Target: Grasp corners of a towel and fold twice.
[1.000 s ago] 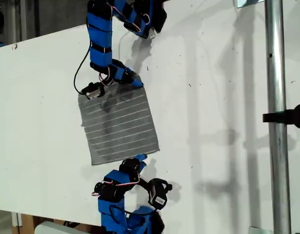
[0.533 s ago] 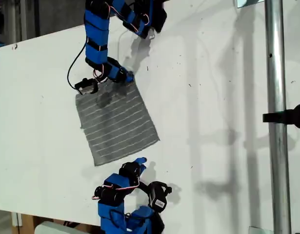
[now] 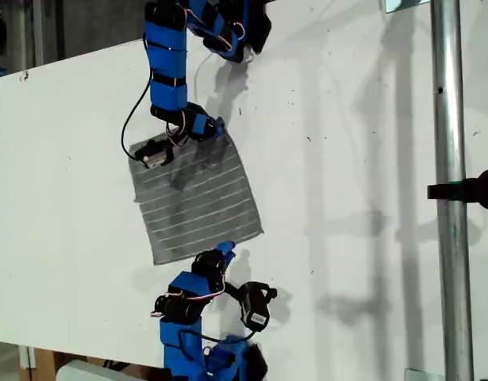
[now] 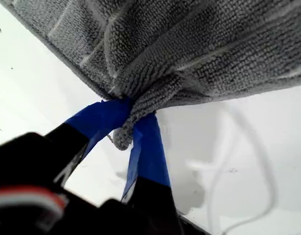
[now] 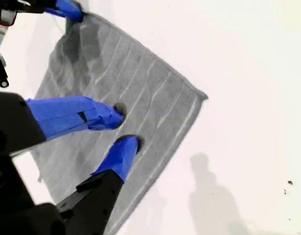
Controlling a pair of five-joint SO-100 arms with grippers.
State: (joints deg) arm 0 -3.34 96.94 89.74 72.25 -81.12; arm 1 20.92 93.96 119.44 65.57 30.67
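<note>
A dark-grey towel (image 3: 194,196) with thin pale stripes lies spread on a white counter (image 3: 347,159), a little left of centre in the exterior view, turned slightly so its edges run at a slant.

Our first claw (image 4: 131,117) reaches down from the upper left of the exterior view (image 3: 214,127) and is clenched on a corner (image 4: 122,137) of the towel; in the first wrist view the cloth bunches into a small knot between the two blue-taped fingers (image 4: 99,119). In the exterior view this is the towel's upper corner, towards the right of its top edge.

Our second claw (image 5: 122,126) comes up from the bottom of the exterior view (image 3: 221,254), at the towel's lower edge. The second wrist view shows it released, its blue fingertips (image 5: 107,116) spread apart over the striped cloth with nothing pinched between them; we cannot tell whether they touch it.

A metal pole (image 3: 450,190) runs top to bottom at the exterior view's right.
</note>
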